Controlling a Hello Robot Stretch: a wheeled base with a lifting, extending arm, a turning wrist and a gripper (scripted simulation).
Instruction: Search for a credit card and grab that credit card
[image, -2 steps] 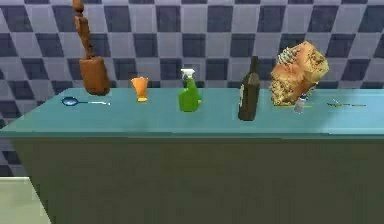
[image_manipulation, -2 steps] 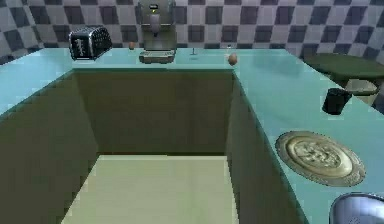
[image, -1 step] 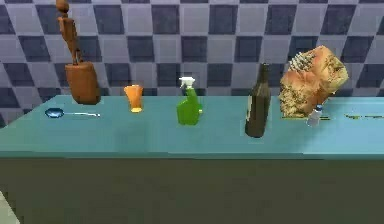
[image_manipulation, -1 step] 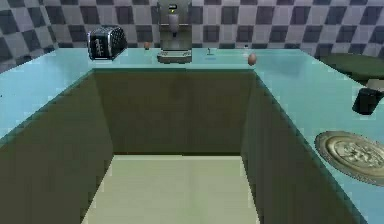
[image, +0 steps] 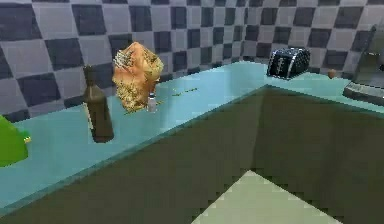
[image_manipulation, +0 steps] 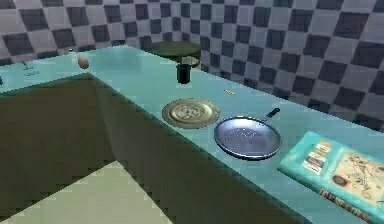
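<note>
A thin, flat dark sliver (image: 185, 92) lies on the teal countertop (image: 200, 105) in the forward view, to the right of a shaggy orange-yellow object (image: 138, 75). It is too small to name. In the arm side view a small pale flat piece (image_manipulation: 230, 92) rests on the teal counter (image_manipulation: 130, 80) near the checkered wall, beyond a round patterned plate (image_manipulation: 190, 112).
The forward view has a dark bottle (image: 97, 105), a green object (image: 10, 140) at the left edge and a toaster (image: 288, 63) in the counter's corner. The arm side view has a dark mug (image_manipulation: 186, 71), a frying pan (image_manipulation: 248, 137), a book (image_manipulation: 335, 170) and an egg-like thing (image_manipulation: 84, 61). Pale floor lies below the counters.
</note>
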